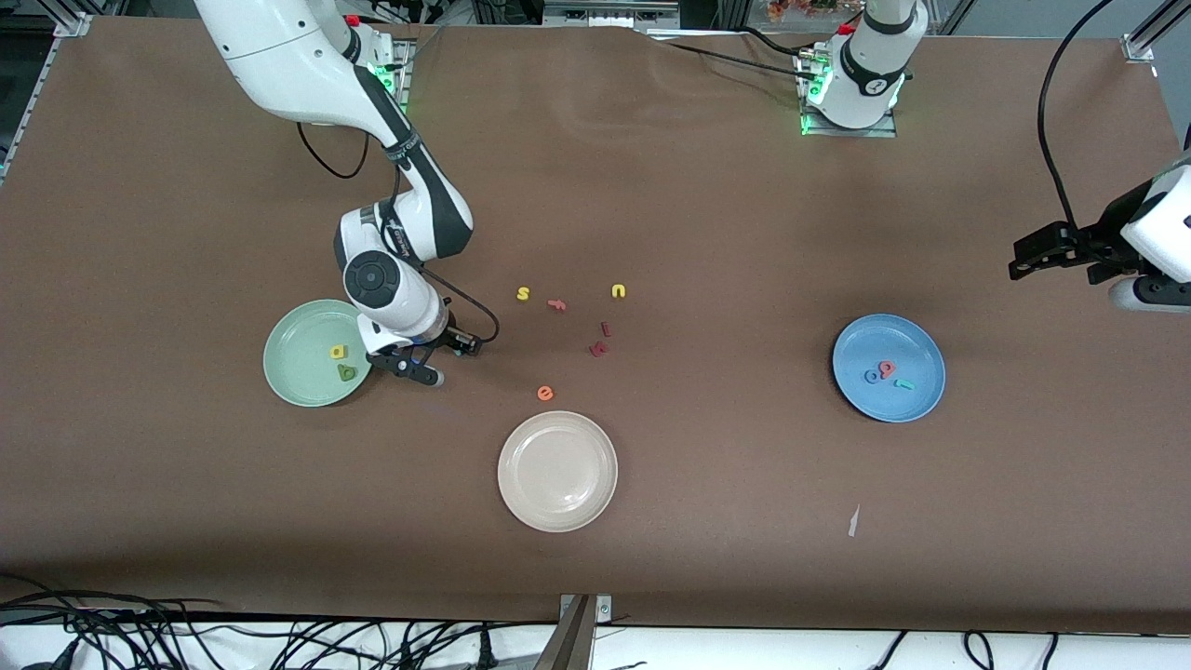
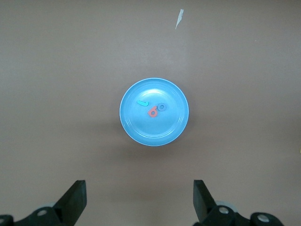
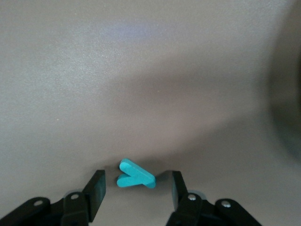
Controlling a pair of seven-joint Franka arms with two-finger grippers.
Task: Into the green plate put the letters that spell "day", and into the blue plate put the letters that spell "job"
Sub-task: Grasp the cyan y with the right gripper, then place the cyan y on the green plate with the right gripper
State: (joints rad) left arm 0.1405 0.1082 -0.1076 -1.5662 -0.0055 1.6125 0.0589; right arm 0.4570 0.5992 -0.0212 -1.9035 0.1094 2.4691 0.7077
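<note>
The right gripper [image 1: 423, 365] is down low on the table, just beside the green plate [image 1: 288, 372]. Its fingers stand partly open, one on each side of the teal y [image 3: 135, 175], and there are small gaps, so it is not holding it yet. The y lies flat on the brown table [image 1: 707, 521].

To do this well, I think the fingers should stay low and squeeze evenly so the little letter does not slip or tip. Then lift it and drop it in the green plate, next to the yellow letter [image 1: 338, 352] and the dark green letter [image 1: 347, 372].

The left gripper [image 1: 1033, 261] waits wide open and empty, up over the table at its own end. The blue plate [image 2: 174, 136] holds three letters.
</note>
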